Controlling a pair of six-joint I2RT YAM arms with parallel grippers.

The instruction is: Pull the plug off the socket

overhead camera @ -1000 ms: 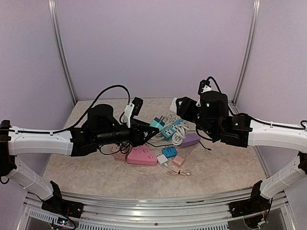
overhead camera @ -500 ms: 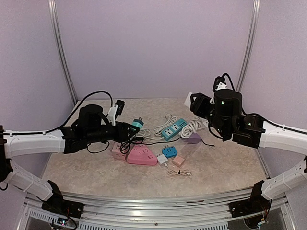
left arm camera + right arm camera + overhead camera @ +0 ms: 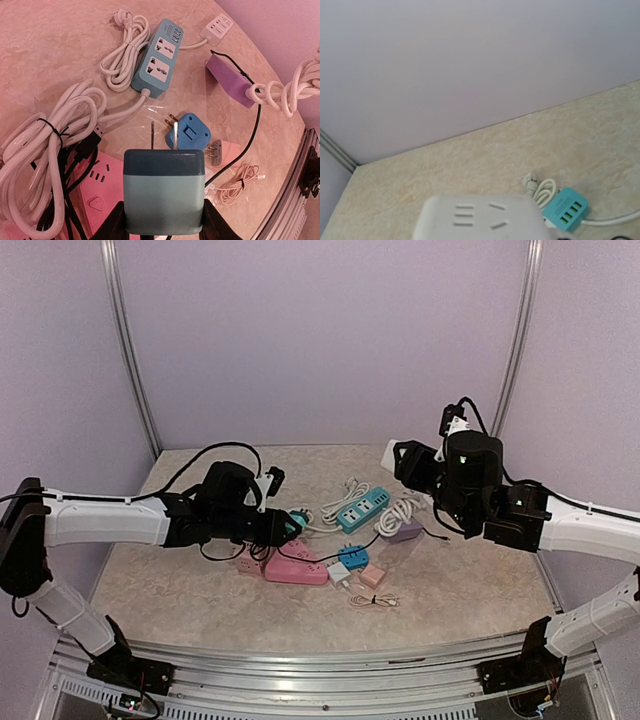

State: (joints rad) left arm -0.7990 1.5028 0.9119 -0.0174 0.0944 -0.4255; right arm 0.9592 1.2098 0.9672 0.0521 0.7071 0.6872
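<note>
Clutter covers the tabletop (image 3: 470, 590) between the arms: a blue power strip (image 3: 360, 508), a pink strip (image 3: 295, 567) and coiled cords (image 3: 50, 145). The right tool (image 3: 402, 458) is clenched on the white socket (image 3: 480, 217) and holds it raised over the table, well apart from the left tool (image 3: 164, 225), which grasps the teal plug (image 3: 164, 192) by its sides over the pink strip. The plug's bare prongs (image 3: 152, 136) point outward with nothing on them, so the pull looks done, each half held clear of the other.
</note>
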